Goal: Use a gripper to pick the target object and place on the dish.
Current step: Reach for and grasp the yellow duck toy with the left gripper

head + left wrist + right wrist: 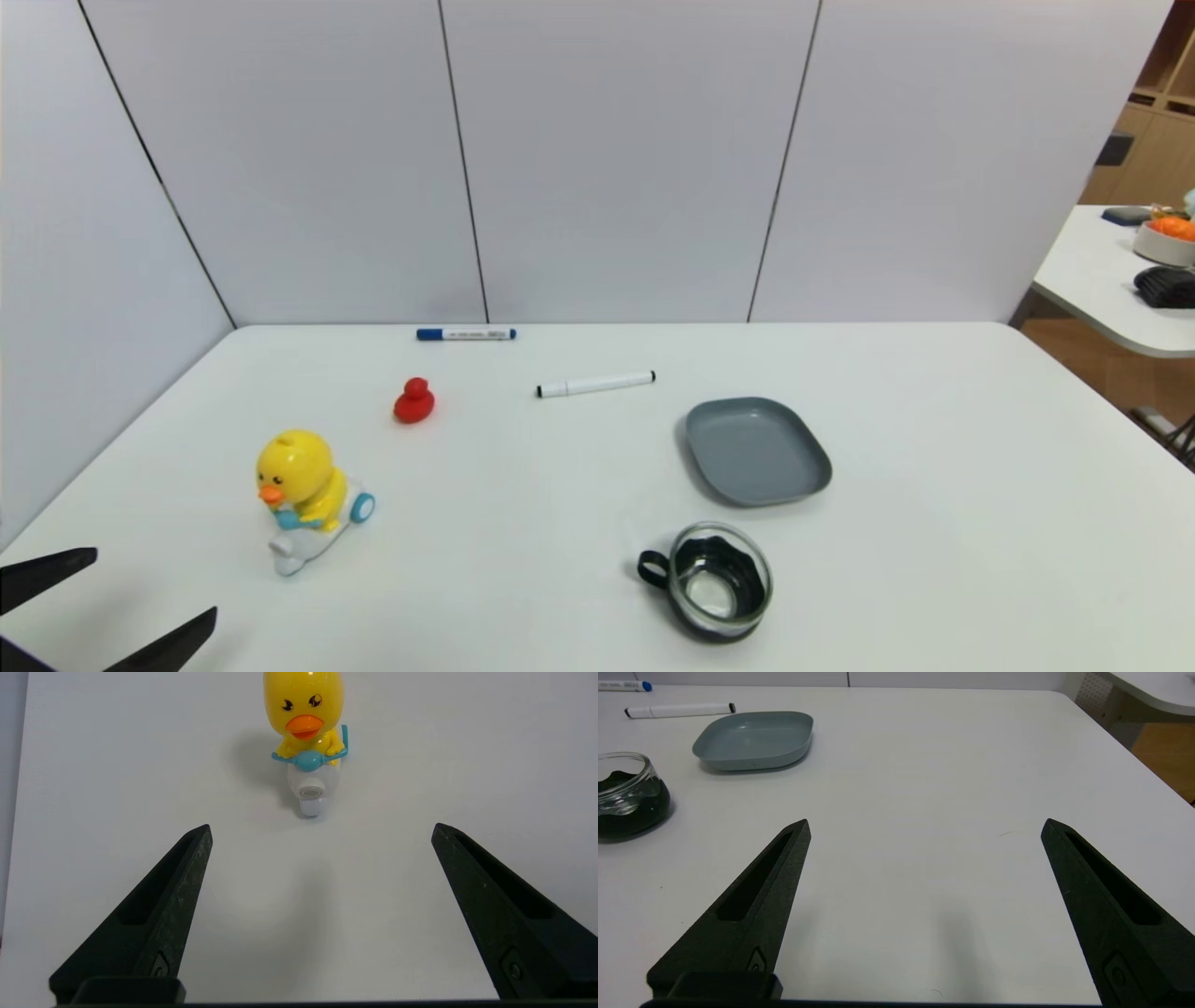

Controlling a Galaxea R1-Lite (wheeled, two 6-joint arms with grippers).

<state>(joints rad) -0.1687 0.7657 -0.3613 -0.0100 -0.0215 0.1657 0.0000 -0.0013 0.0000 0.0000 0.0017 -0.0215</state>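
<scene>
Left claw (321,830) before yellow scooter duck (304,732)

Yellow duck toy (301,495) upright on white scooter, grey dish (756,451) well apart, bare

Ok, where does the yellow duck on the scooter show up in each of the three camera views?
Head view: yellow duck stands at lower left on the table, just ahead of the open left gripper.
Left wrist view: top centre, facing the camera, beyond the open fingertips.
Right wrist view: not in it.
Shared landmark: the grey dish, seen in the head and right wrist views.
</scene>
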